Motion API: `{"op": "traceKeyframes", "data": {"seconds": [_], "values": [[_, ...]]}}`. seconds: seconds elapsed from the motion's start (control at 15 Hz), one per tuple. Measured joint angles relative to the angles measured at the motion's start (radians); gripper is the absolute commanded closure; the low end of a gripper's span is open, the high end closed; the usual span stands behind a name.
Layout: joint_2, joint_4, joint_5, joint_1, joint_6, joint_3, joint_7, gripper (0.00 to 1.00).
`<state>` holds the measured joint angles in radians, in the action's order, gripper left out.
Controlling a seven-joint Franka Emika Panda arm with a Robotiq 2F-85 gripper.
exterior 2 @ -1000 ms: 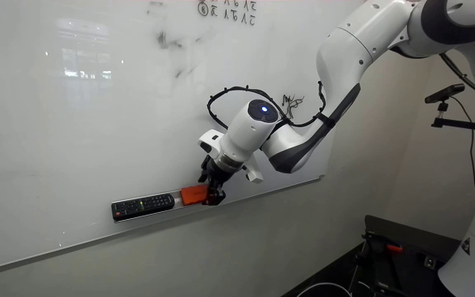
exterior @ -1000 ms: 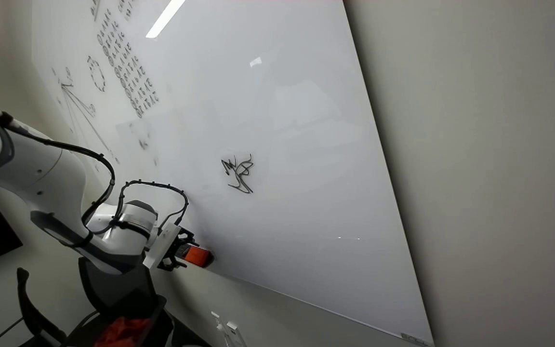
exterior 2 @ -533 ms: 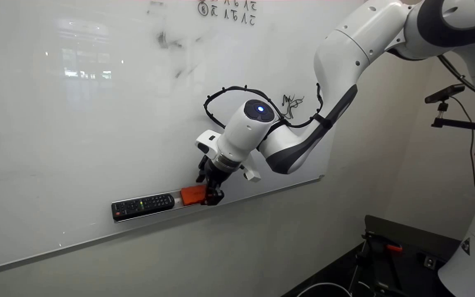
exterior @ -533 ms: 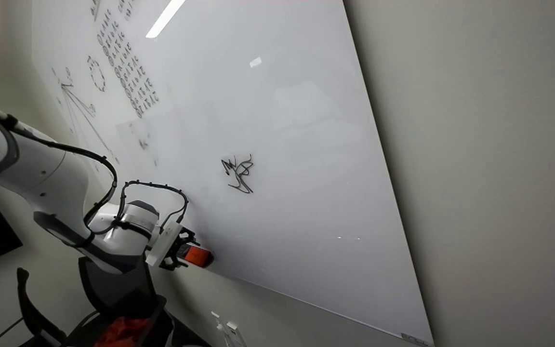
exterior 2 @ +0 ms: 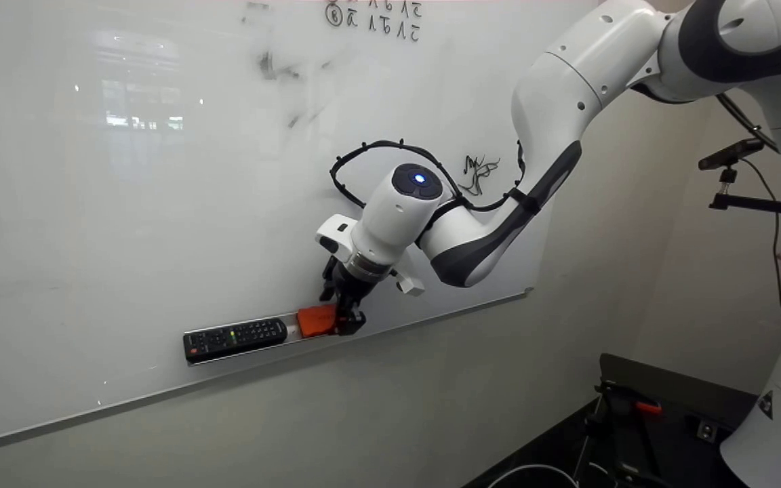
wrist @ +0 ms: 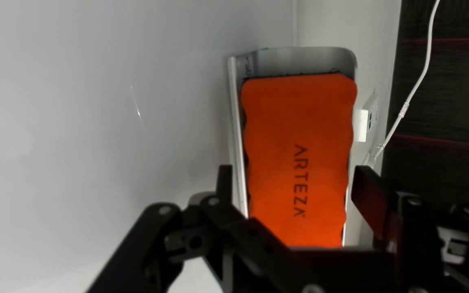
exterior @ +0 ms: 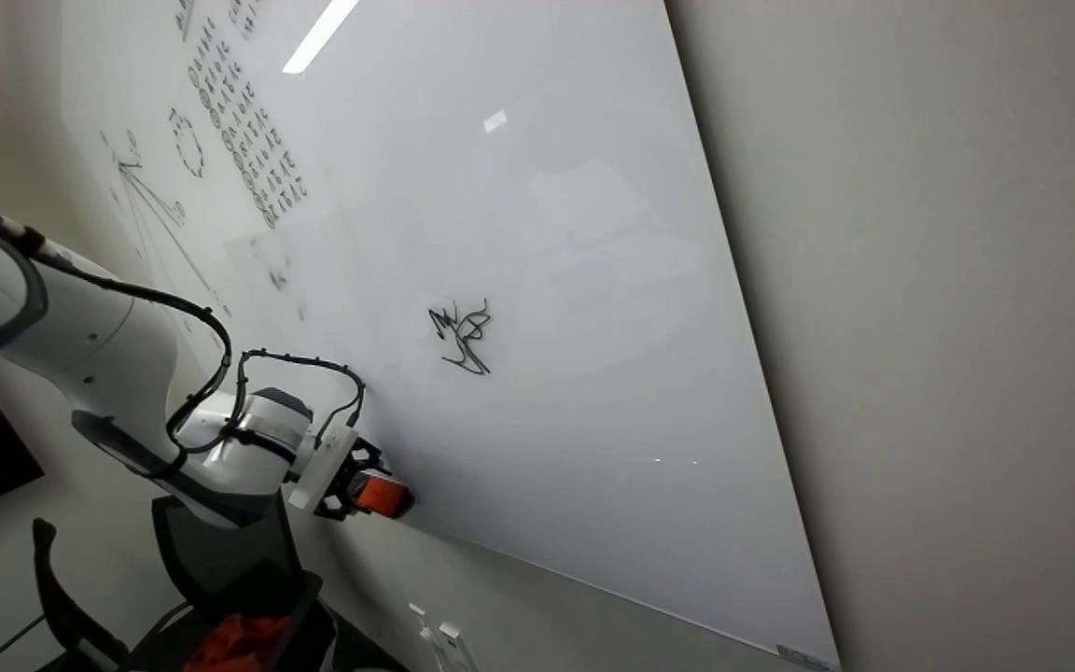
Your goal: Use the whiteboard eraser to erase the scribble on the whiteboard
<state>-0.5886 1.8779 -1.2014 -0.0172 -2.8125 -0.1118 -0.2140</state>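
Observation:
The whiteboard eraser is an orange-red block with a black underside, lying in a small tray [wrist: 236,122] on the whiteboard [wrist: 75,122]. The eraser shows in the wrist view [wrist: 291,118] and in both exterior views [exterior: 383,497] [exterior 2: 316,320]. My gripper [wrist: 295,183] is open. In the wrist view its fingertips stand one on each side of the eraser, with a gap on both sides. In an exterior view the gripper [exterior 2: 337,309] covers the eraser's near end. The scribble, a dark tangle of lines, is on the whiteboard in both exterior views [exterior: 467,336] [exterior 2: 478,173].
A black remote [exterior 2: 234,339] lies in the same tray beside the eraser. The whiteboard's lower edge [exterior 2: 431,318] runs past the tray. A chair [exterior: 230,560] stands below the arm. A white cable [wrist: 415,87] hangs by a wall outlet [wrist: 363,125].
The gripper has moved a little closer to the eraser along the tray, towards the remote. The fingers have stayed open and the eraser has not moved.

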Motion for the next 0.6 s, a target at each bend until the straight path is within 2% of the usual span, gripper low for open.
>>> {"op": "traceKeyframes", "data": {"seconds": [0.33,0.6], "values": [[-0.012,-0.013,0.01,0.0,0.005,0.0,0.018,0.27],[-0.014,-0.016,0.011,0.0,0.007,-0.001,0.019,0.34]]}}
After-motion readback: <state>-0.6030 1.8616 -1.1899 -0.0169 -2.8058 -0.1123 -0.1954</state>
